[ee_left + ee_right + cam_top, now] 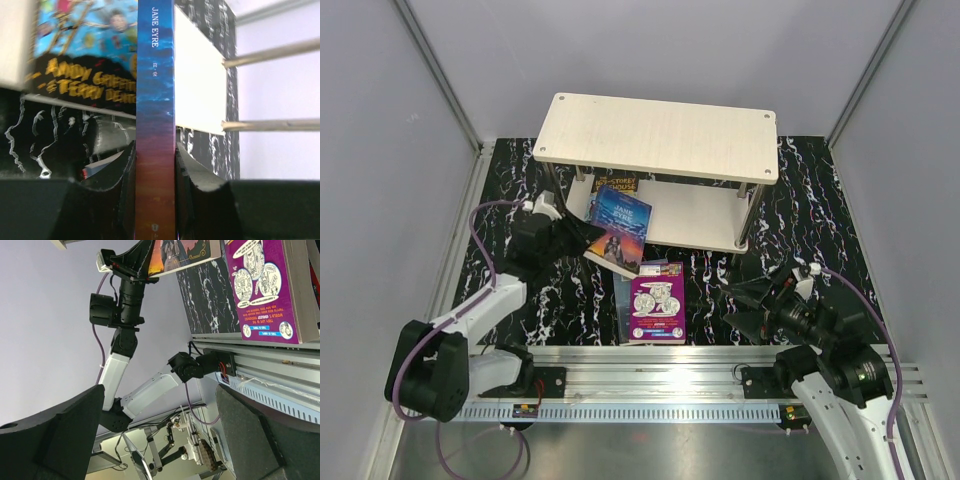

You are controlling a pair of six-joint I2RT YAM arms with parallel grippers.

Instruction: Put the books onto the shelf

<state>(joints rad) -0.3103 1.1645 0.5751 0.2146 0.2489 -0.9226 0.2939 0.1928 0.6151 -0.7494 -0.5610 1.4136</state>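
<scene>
Left pincer (582, 243) pinched Jane Eyre (621, 228) across its covers, arm stretched forward, book tilted before the shelf (658, 135), near its lower board; right pincer (738, 300) hung spread, high beside the purple book (657, 303).

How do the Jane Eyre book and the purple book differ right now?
Jane Eyre is clamped in the left gripper; the purple book lies free. Jane Eyre is raised and tilted in front of the shelf; the purple book lies flat on other books. Jane Eyre's cover is blue and orange, the purple book's is purple with white circles. Both are thick paperbacks, and neither is on the shelf yet.
</scene>
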